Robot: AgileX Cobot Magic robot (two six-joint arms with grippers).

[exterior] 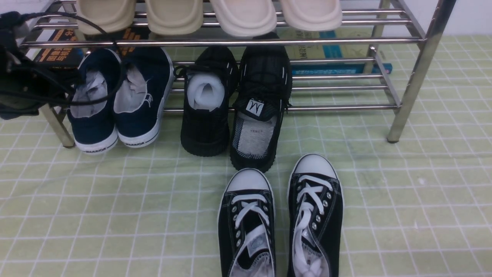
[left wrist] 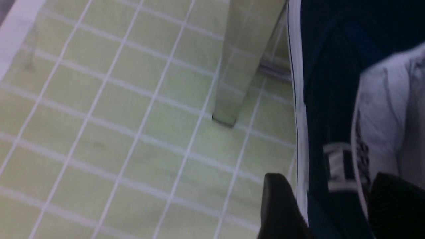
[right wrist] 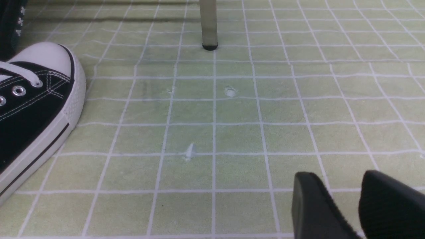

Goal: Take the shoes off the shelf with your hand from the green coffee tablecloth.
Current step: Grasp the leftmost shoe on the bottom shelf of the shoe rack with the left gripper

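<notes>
The navy shoes [exterior: 119, 100] lean out of the shelf [exterior: 346, 40] at its left end, toes on the lower tier, heels on the green coffee tablecloth [exterior: 403, 215]. The left hand [left wrist: 335, 212] stands wide astride the outer shoe's side wall; the right hand [right wrist: 352, 205] is partly open and empty, near the shelf's right front leg

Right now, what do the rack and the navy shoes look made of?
The rack: polished metal, probably stainless steel; its tubes shine and mirror the surroundings. The navy shoes: matte woven cloth, likely canvas, on white rubbery soles stamped WARRIOR.
</notes>
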